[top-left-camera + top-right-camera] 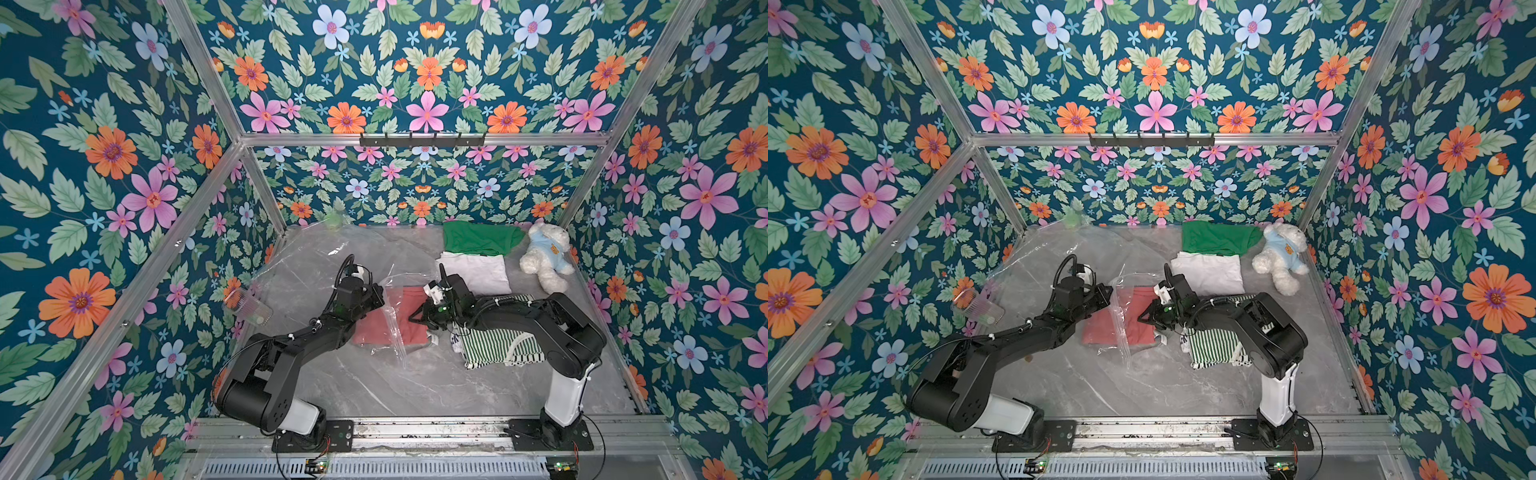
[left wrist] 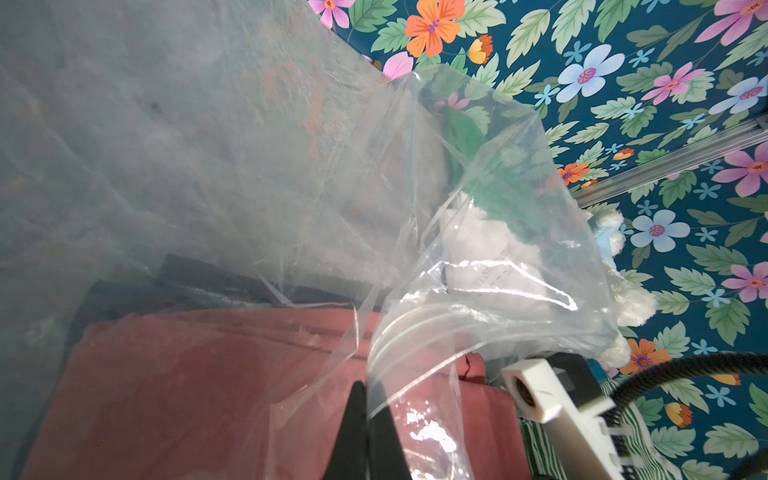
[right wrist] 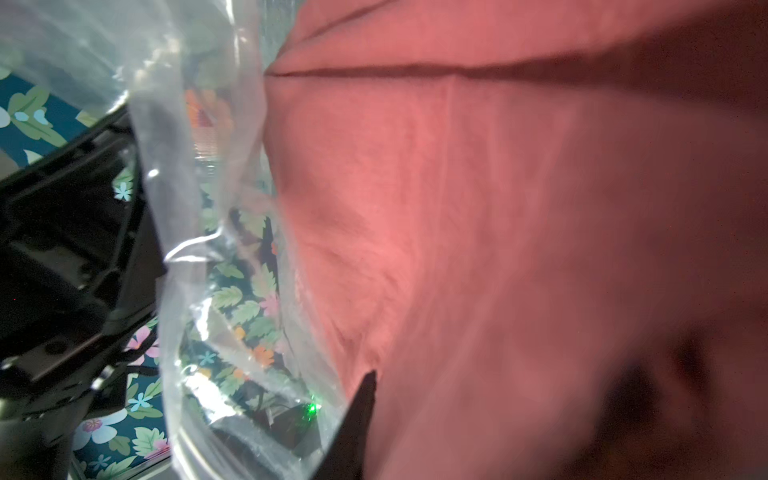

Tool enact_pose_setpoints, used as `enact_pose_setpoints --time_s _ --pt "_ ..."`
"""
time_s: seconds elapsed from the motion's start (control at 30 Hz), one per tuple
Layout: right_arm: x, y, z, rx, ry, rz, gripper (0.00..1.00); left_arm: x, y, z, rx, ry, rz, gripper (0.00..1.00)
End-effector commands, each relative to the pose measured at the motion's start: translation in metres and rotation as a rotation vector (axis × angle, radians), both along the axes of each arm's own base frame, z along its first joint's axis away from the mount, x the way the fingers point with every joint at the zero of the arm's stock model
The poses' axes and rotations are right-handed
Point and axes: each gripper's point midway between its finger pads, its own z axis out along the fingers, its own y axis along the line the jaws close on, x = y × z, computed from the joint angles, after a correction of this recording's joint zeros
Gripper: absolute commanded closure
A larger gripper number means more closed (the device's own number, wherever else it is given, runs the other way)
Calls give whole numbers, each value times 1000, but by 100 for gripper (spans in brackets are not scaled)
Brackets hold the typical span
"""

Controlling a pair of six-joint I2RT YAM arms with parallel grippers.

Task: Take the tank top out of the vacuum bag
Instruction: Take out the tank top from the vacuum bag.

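The vacuum bag (image 1: 316, 257) (image 1: 1050, 253) lies crinkled over the back left of the table, its mouth raised mid-table. Half inside that mouth lies the salmon-red tank top (image 1: 415, 328) (image 1: 1142, 326). My left gripper (image 1: 380, 297) (image 1: 1108, 293) is shut on the bag's zip edge (image 2: 415, 332); the black fingertips (image 2: 353, 399) pinch the film above the tank top (image 2: 187, 395). From the right, my right gripper (image 1: 415, 318) (image 1: 1144, 316) is closing on the tank top (image 3: 498, 208). One finger (image 3: 365, 395) shows beside the bag film (image 3: 199, 208); cloth hides its mate.
Behind the right arm lie a folded white garment (image 1: 478, 272) and a green shirt (image 1: 478, 237). A white teddy bear (image 1: 544, 257) sits at the back right. A green-striped garment (image 1: 494, 345) lies under the right arm. A clear ribbed cup (image 1: 245, 307) rests at the left wall.
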Motion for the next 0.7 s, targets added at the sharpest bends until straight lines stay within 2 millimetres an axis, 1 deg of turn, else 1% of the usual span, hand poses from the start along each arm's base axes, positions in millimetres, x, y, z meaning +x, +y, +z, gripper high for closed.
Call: enact_pose_setpoints --time_s 0.0,0.2,0.23,0.53,0.6,0.67 --pt "2 -4 17 -14 -93 9 100 3 2 4 -8 -20 15 100" --pt "-7 -21 37 -115 -197 25 100 3 3 3 -7 -18 23 100" --pt "-8 -23 48 -117 -223 24 100 3 3 3 -6 -17 25 100" --pt "-18 -49 85 -198 -326 14 100 4 4 1 -7 -13 30 100" --pt "-20 -54 91 -214 -338 13 100 4 4 1 -7 -12 30 100" --pt "-24 -60 93 -248 -333 20 100 4 4 1 -7 -13 31 100"
